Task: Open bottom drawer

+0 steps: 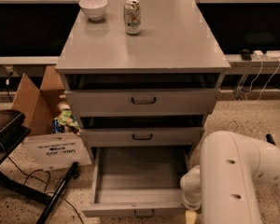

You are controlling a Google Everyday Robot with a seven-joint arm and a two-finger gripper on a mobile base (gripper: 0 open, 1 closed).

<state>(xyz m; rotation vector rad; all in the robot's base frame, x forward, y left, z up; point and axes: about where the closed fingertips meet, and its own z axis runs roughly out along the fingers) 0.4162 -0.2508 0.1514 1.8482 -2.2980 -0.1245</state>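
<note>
The bottom drawer (pixel 140 177) of the grey cabinet stands pulled out toward me. Its plain shallow tray is bare, and its small dark loop handle (pixel 143 213) shows at the lower edge of the view. The mid-sized drawer front (pixel 142 136) and the tallest drawer front (pixel 142 101) above it are slightly pulled out. My white arm (pixel 238 181) fills the lower right, just right of the open drawer's front corner. My gripper (pixel 190 216) is at the bottom edge below the wrist, mostly cut off, beside the drawer front's right end.
A white bowl (pixel 93 7) and a drink can (pixel 132 17) stand on the cabinet top (pixel 177 41). An open cardboard box (pixel 32 101) and a white sign (pixel 56 150) lie left of the cabinet. A dark stand with cables (pixel 9 134) sits at far left. Cables hang at back right (pixel 259 78).
</note>
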